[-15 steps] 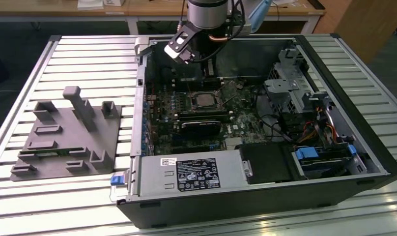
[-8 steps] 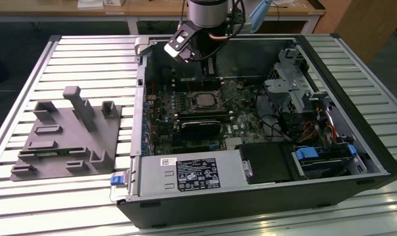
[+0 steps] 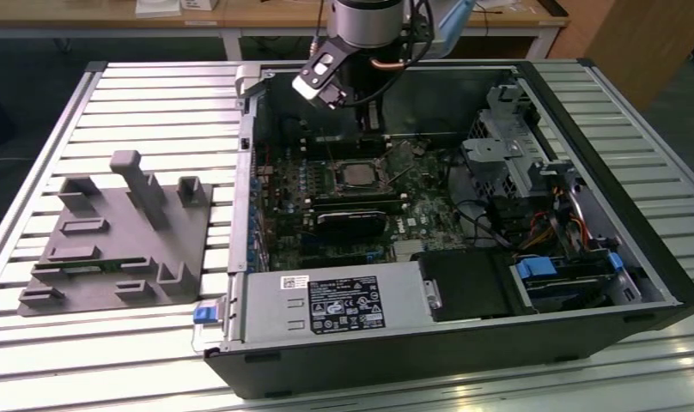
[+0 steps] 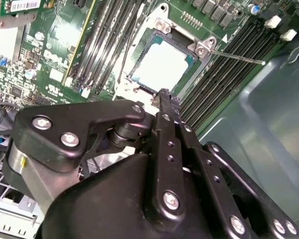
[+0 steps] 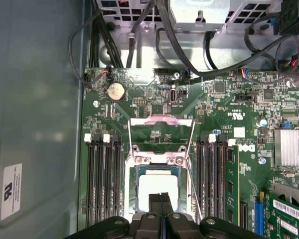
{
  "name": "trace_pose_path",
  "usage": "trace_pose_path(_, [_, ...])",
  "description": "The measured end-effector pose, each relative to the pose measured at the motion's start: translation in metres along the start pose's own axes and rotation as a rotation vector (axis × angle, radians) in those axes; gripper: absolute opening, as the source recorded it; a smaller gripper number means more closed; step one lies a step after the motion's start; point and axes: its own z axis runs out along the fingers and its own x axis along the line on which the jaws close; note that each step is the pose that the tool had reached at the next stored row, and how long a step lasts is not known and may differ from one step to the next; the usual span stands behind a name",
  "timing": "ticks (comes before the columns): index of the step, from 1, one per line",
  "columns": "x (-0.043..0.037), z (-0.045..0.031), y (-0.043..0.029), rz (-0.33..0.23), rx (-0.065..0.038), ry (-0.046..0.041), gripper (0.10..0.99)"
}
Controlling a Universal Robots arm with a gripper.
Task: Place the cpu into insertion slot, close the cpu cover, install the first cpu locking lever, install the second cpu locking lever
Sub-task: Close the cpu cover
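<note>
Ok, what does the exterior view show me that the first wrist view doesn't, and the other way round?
The exterior view adds the wider layout: the slatted table, the grey fixture at the exterior view's left, and the arm above the open computer case. The first wrist view adds detail: the cpu cover looking raised, a coin battery, and the end effector, fingers together, above the cpu. Both show the cpu sitting in the insertion slot on the green board.
</note>
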Motion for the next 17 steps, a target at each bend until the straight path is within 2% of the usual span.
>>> trace_pose_path(9, [0.0, 0.0007, 0.0086, 0.0, 0.0, -0.0001, 0.106])
trace_pose_path(17, [0.0, 0.0016, 0.0204, 0.0, 0.0, 0.0, 0.106])
